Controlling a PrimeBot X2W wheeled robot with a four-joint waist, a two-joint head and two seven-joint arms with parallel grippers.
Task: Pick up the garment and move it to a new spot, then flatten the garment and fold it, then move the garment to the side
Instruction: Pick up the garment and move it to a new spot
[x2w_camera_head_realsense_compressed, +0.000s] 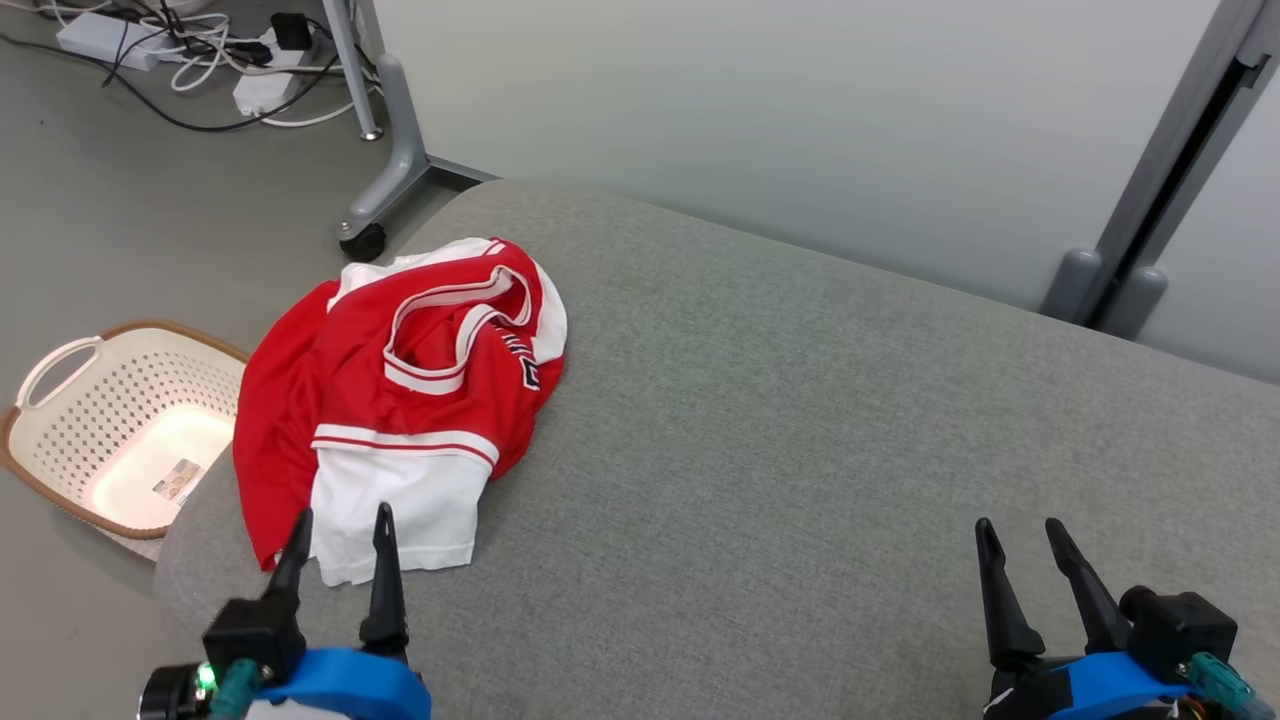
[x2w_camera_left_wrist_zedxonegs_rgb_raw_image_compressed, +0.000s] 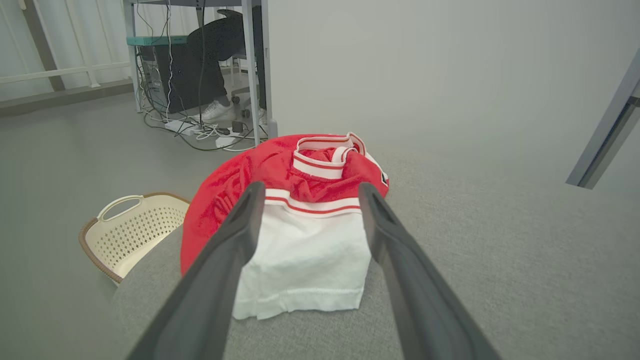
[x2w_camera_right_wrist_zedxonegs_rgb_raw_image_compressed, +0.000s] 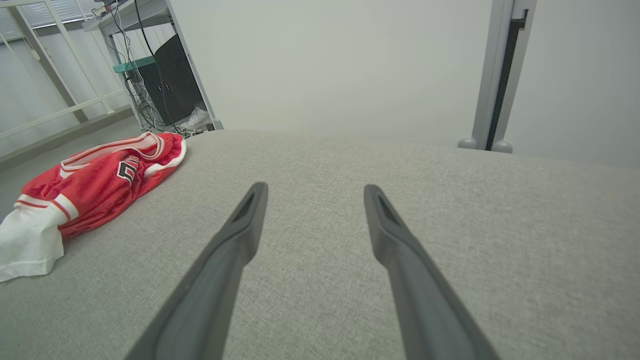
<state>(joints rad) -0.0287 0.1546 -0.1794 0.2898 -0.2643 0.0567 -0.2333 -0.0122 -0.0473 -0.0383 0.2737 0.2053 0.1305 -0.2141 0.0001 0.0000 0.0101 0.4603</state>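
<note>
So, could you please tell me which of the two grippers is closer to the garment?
The left gripper: open, it frames the white end of the garment, while the right gripper hangs over the grey cushion, well away from it.

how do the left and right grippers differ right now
The left gripper frames the white hem of the garment; the right gripper frames bare grey cushion, away from the garment. The left gripper is near the basket, the right gripper far from it. Both are open, holding nothing.
</note>
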